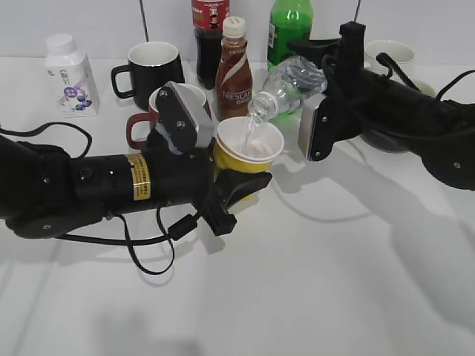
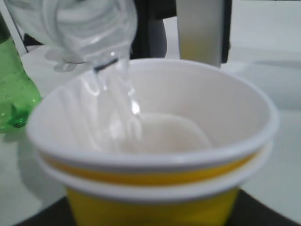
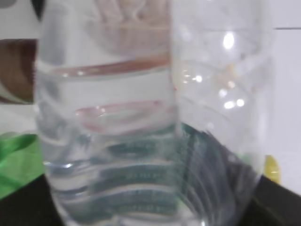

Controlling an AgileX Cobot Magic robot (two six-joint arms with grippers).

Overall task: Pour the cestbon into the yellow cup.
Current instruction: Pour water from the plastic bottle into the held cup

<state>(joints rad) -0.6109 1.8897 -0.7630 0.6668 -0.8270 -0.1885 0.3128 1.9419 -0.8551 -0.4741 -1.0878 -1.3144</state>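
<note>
My left gripper [image 1: 239, 185] is shut on the yellow cup [image 1: 249, 148], a small double-stacked paper cup with a white rim, held above the table. The cup fills the left wrist view [image 2: 155, 188]. My right gripper [image 1: 315, 96] is shut on the cestbon [image 1: 289, 87], a clear ribbed bottle, tilted with its mouth over the cup's rim. Water streams from the mouth into the cup [image 2: 117, 103]. The bottle fills the right wrist view [image 3: 150, 141]; its dark green label shows low down.
Behind the cup stand a brown Nescafe bottle [image 1: 233, 70], a dark red mug [image 1: 145, 122], a black mug [image 1: 148, 70], a cola bottle [image 1: 210, 33] and a tall green bottle [image 1: 288, 30]. A white milk bottle [image 1: 69, 74] stands far left, white mugs [image 1: 390, 53] far right.
</note>
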